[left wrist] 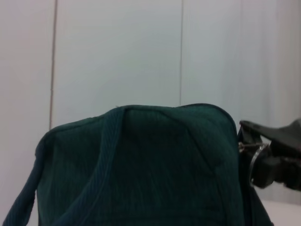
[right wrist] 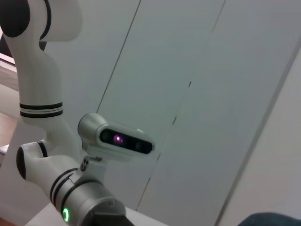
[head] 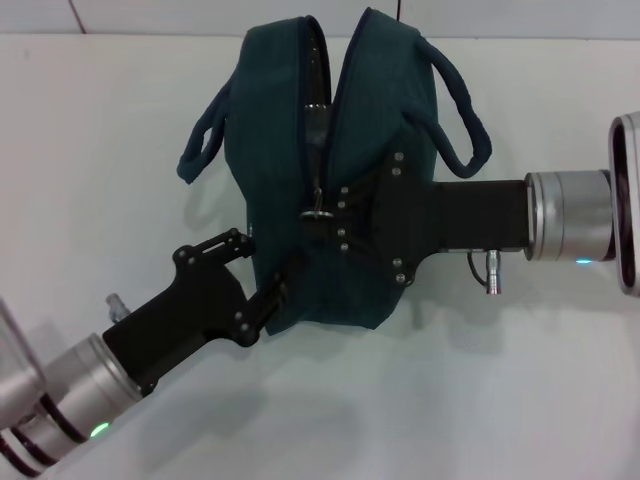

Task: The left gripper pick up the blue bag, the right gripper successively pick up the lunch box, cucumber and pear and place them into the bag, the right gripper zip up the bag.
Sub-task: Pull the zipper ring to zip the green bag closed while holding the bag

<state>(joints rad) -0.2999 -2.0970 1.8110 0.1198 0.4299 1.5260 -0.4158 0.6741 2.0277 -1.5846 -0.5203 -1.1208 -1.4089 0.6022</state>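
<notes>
your right gripper [head: 335, 215] is clenched on the zipper pull [head: 318, 212] near the blue bag [head: 330, 170]'s front end; the open zip runs away from you. left gripper [head: 262, 285] is closing on the bag's near corner.

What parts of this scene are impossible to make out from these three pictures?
- Contents of the blue bag: head view, the narrow zipper opening shows only darkness, so the lunch box, cucumber and pear cannot be confirmed.
- The right gripper fingers: head view, pressed against the bag by the zipper pull; whether they pinch it is unclear.
- The left gripper: head view, lower finger hidden at the bag's corner.
- Right wrist view: only the bag's edge shows.
</notes>
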